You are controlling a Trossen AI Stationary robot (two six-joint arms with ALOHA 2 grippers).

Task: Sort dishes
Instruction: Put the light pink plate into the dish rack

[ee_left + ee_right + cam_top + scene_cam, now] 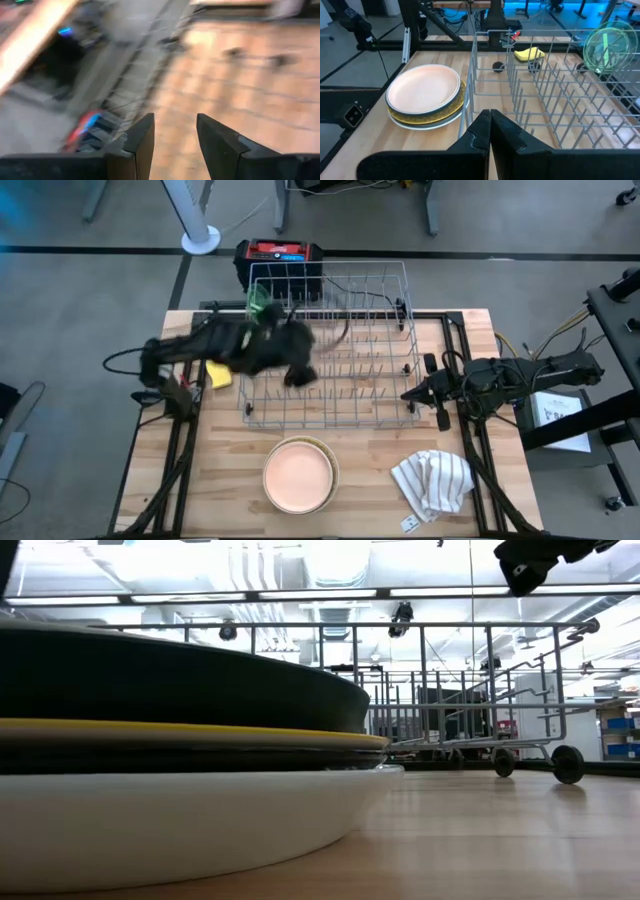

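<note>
Left jaws apart; green plate (611, 49) upright.

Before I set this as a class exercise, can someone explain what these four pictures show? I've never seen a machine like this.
It is a robot with two dark arms at a wooden table, each ending in a two-finger hand. One picture looks straight down from above, one looks level across the table top, and the other two come from cameras on the arms' wrists.

On the table stands a wire dish rack with a green translucent dish upright at its far left corner. In front of the rack is a stack of dishes with a peach plate on top. A striped cloth lies to the right, and a yellow sponge sits left of the rack.

The left hand is open and empty over the rack's left side. The right hand is shut, empty, beside the rack's right edge.
</note>
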